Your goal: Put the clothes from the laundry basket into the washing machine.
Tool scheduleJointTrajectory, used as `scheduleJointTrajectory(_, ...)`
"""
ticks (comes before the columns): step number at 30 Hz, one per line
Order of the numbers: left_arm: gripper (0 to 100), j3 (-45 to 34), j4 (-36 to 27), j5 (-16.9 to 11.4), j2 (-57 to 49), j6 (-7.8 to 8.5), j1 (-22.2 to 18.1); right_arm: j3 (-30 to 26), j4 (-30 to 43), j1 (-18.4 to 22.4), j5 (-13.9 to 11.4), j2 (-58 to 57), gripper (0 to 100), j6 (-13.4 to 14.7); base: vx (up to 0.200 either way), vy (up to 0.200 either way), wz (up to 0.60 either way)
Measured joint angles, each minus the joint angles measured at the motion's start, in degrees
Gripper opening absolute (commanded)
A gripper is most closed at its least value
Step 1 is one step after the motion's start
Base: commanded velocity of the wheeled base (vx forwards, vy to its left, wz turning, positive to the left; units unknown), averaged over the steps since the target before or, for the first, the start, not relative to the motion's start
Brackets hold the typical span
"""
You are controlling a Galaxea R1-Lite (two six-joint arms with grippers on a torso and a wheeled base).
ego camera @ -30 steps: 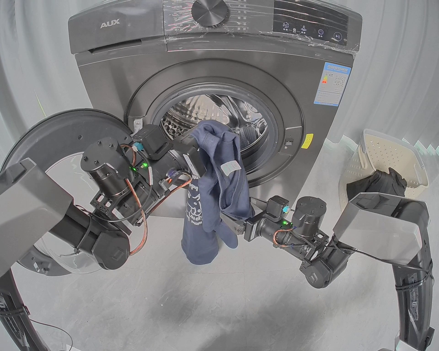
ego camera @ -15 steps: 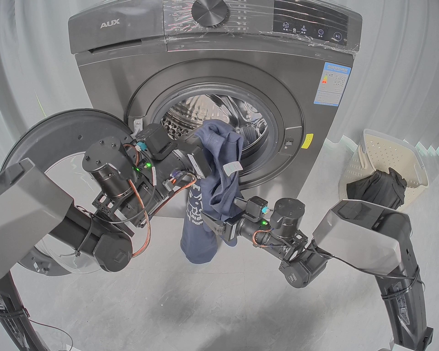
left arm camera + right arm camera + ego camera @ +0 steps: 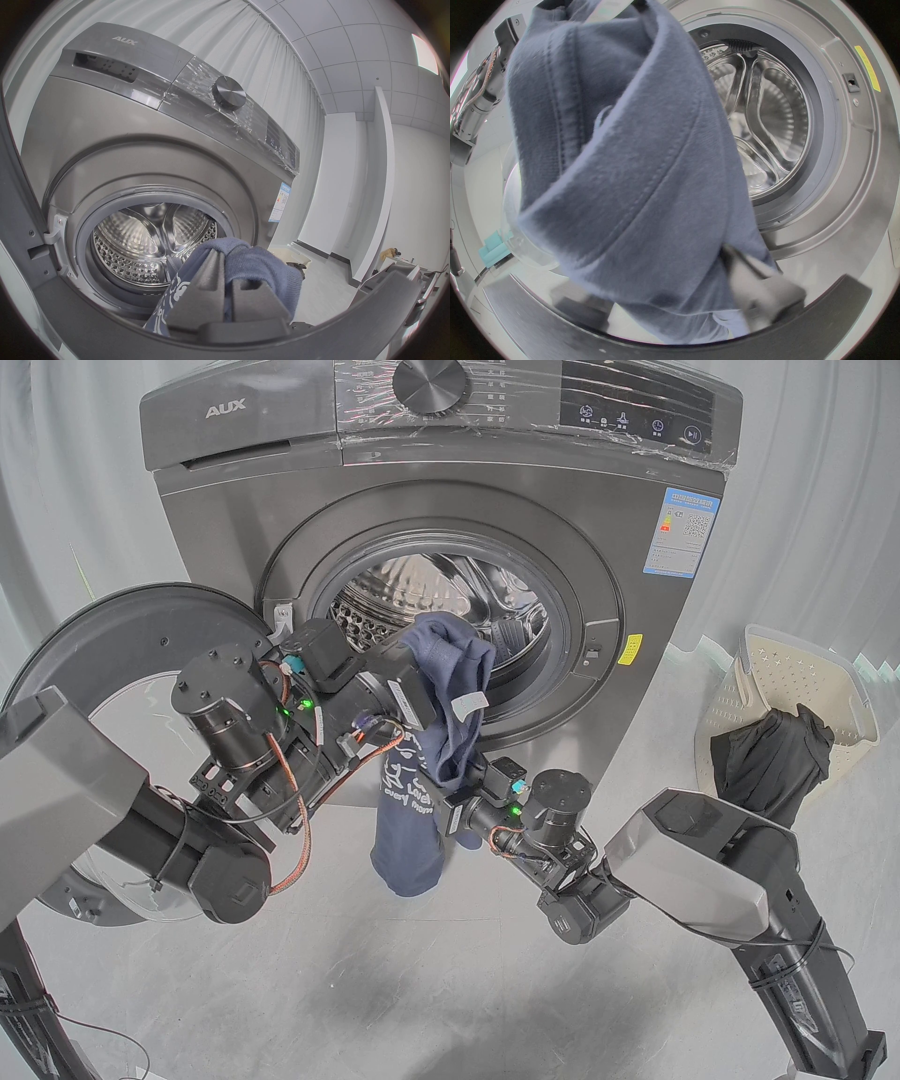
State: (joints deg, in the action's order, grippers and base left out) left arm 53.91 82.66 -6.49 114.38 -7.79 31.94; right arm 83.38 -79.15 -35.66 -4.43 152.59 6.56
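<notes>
A navy blue garment (image 3: 412, 829) hangs in front of the washing machine's open drum (image 3: 441, 585). My left gripper (image 3: 424, 646) is shut on its top fold, just outside the drum mouth; in the left wrist view the cloth (image 3: 262, 267) bunches between the fingers of that gripper (image 3: 228, 276). My right gripper (image 3: 439, 799) is pressed into the garment's lower half from the right. It is open, with the cloth (image 3: 637, 164) draped between its spread fingers (image 3: 759, 290). A black garment (image 3: 773, 754) hangs over the rim of the cream laundry basket (image 3: 806, 660) at the right.
The washer's round door (image 3: 122, 632) stands swung open to the left, beside my left arm. The grey floor in front of the machine is bare. White curtains hang behind the machine and basket.
My right arm has swung left, bringing its gripper into the hanging garment. My left gripper has edged slightly toward the drum, and the garment's top has bunched up.
</notes>
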Motion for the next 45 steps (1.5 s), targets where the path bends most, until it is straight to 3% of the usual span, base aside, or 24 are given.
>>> scheduleJointTrajectory(6,0,-0.2,-1.8,0.9,0.2,0.0,-2.1,-1.4,-0.9,0.7,0.3,0.7,0,0.0,0.0,0.0,0.0)
scheduleJointTrajectory(12,0,-1.9,-1.8,0.8,0.6,0.02,-5.7,-7.6,-1.7,3.1,0.4,-2.8,0,0.0,0.0,0.0,0.0)
scheduleJointTrajectory(23,0,-15.3,0.9,-1.4,1.2,0.54,-10.4,-14.7,-2.5,8.1,0.2,-13.7,0,0.0,0.0,0.0,0.0)
scheduleJointTrajectory(35,0,-20.4,6.3,-2.8,9.2,1.22,-11.6,-15.8,-2.4,6.1,0.7,-19.9,0,-0.1,0.0,0.0,0.0)
scheduleJointTrajectory(45,0,-12.1,6.2,-2.8,18.8,0.99,-8.1,-15.8,-2.7,2.6,1.9,-21.2,0,0.2,0.0,0.0,0.0)
